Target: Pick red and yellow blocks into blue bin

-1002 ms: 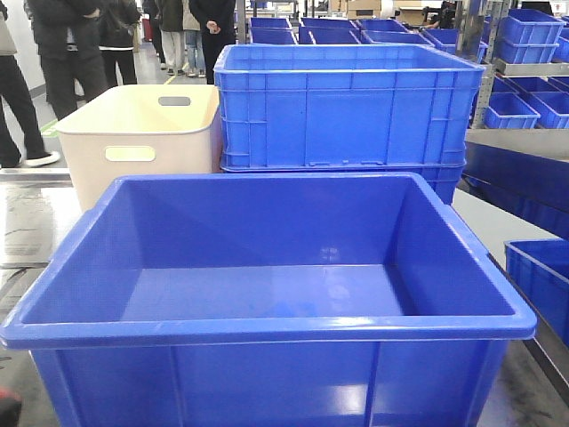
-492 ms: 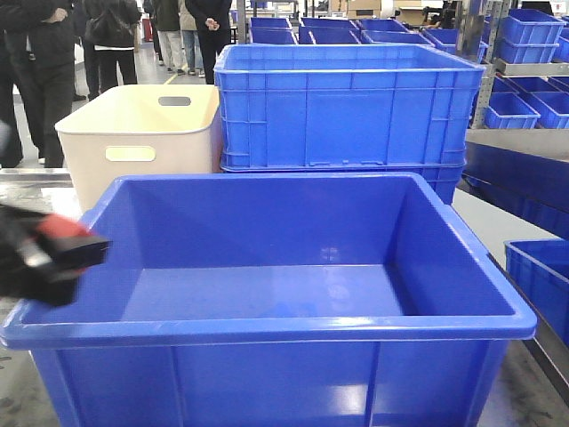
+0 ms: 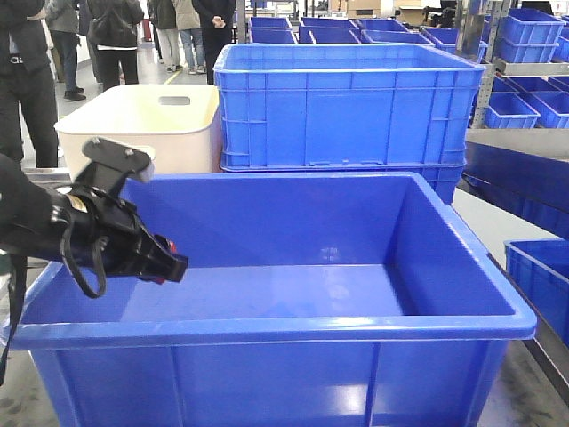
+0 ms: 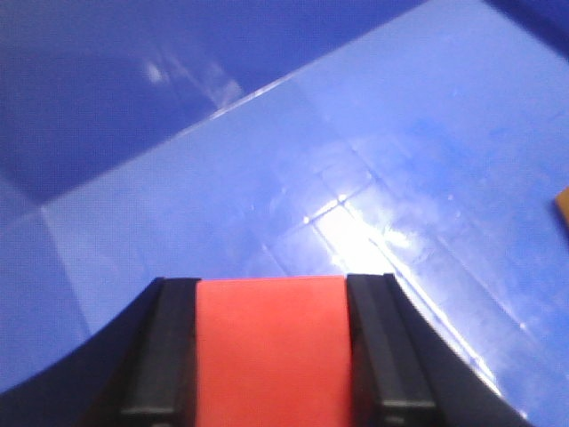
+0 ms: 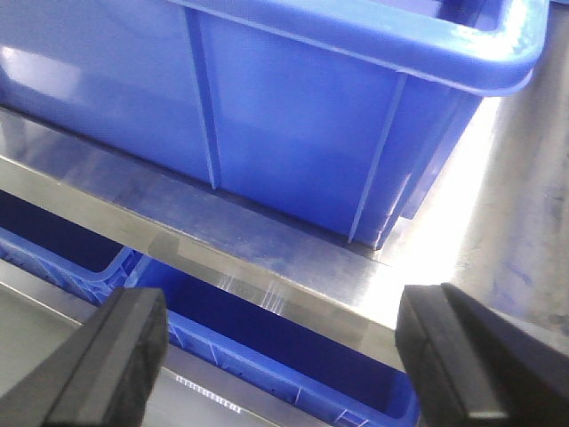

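Note:
The blue bin (image 3: 267,331) fills the foreground of the front view. My left gripper (image 3: 169,262) reaches over its left rim and hangs inside, above the floor. It is shut on the red block (image 4: 271,351), which sits squarely between the two black fingers (image 4: 178,356) over the glossy bin floor (image 4: 356,160). A yellow-orange sliver (image 4: 562,205) shows at the right edge of the left wrist view; I cannot tell whether it is the yellow block. My right gripper (image 5: 284,347) is open and empty, high beside the bin's outer wall (image 5: 293,133).
A ribbed blue crate (image 3: 347,107) and a cream tub (image 3: 142,133) stand behind the bin. People (image 3: 116,36) stand at the back left. Another blue crate (image 3: 542,276) sits to the right. Under the steel table edge (image 5: 267,258) lies a lower blue crate (image 5: 293,338).
My left arm has swung in from the left edge of the frame, over the bin's left rim and into the bin, carrying the red block.

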Controlling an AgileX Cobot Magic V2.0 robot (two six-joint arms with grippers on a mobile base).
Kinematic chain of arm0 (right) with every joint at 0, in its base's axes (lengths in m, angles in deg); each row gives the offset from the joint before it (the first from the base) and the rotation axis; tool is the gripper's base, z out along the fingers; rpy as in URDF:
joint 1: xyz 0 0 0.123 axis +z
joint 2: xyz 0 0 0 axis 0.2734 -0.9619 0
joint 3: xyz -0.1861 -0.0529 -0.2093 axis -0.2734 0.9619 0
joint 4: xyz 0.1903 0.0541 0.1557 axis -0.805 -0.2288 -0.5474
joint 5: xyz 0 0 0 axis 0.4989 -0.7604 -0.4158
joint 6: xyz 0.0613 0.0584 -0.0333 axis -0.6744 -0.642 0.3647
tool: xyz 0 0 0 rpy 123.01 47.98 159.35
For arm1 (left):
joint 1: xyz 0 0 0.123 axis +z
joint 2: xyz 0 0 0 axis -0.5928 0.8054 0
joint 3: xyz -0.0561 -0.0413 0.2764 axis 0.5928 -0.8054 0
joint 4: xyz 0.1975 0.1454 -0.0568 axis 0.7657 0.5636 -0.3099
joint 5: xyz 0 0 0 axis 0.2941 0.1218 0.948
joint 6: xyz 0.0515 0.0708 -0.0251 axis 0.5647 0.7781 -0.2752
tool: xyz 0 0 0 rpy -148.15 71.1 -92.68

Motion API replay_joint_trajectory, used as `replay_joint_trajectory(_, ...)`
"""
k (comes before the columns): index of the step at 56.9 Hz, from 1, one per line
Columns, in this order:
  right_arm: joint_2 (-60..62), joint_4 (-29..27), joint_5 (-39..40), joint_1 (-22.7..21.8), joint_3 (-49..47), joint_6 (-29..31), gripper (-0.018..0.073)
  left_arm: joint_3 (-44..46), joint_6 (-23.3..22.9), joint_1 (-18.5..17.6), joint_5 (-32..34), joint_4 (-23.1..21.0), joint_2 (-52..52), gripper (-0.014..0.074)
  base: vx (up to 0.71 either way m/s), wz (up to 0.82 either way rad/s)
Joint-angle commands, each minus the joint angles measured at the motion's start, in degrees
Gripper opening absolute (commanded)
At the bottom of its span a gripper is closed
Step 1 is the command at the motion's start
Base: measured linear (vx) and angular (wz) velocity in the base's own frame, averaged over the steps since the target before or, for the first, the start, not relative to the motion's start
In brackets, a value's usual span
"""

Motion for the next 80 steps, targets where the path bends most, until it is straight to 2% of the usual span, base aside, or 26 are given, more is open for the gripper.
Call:
replay_joint_trajectory(1, 0.25, 0.13, 4.59, 0.17, -1.77, 0.66, 0.0573, 2.14, -0.08, -0.44, 3.25, -1.06, -1.56, 0.0301, 0.00, 0.00)
replay_joint_trajectory(17, 0.25, 0.13, 4.54, 0.17, -1.77, 0.66, 0.0573, 2.14, -0.13, -0.44, 3.11, -1.12, -1.18, 0.0536, 0.00, 0.00)
replay_joint_trajectory(23, 0.25, 0.13, 4.54, 0.17, -1.77, 0.66, 0.0573, 2.14, -0.13, -0.44, 3.06, -1.12, -1.18, 0.0585, 0.00, 0.00)
replay_joint_trajectory(40, 0.25, 0.13, 4.54, 0.17, -1.77, 0.66, 0.0573, 2.14, -0.24, -0.44, 1.68, -1.06, -3.13, 0.0593, 0.00, 0.00)
replay_joint_trajectory(49, 0.25, 0.13, 4.54, 0.17, -1.77, 0.66, 0.0573, 2.14, -0.36, -0.44, -2.07, -1.13, -9.22, 0.0593, 0.00, 0.00)
replay_joint_trajectory(50, 0.25, 0.13, 4.54, 0.17, -1.77, 0.66, 0.0573, 2.08, -0.36, -0.44, -4.02, -1.35, -11.47, 0.0593, 0.00, 0.00)
replay_joint_trajectory(55, 0.25, 0.13, 4.54, 0.17, -1.77, 0.66, 0.0573, 0.87, -0.30, -0.44, -5.60, -2.99, -15.72, 0.0593, 0.00, 0.00)
replay_joint_trajectory(65, 0.25, 0.13, 4.54, 0.17, -1.77, 0.66, 0.0573, -8.74, -0.04, -0.44, -4.15, -5.33, -27.18, 0.0593, 0.00, 0.00)
replay_joint_trajectory(80, 0.25, 0.13, 4.54, 0.17, -1.77, 0.66, 0.0573, -25.96, -0.29, -0.44, -4.37, -5.54, -44.43, 0.0593, 0.00, 0.00)
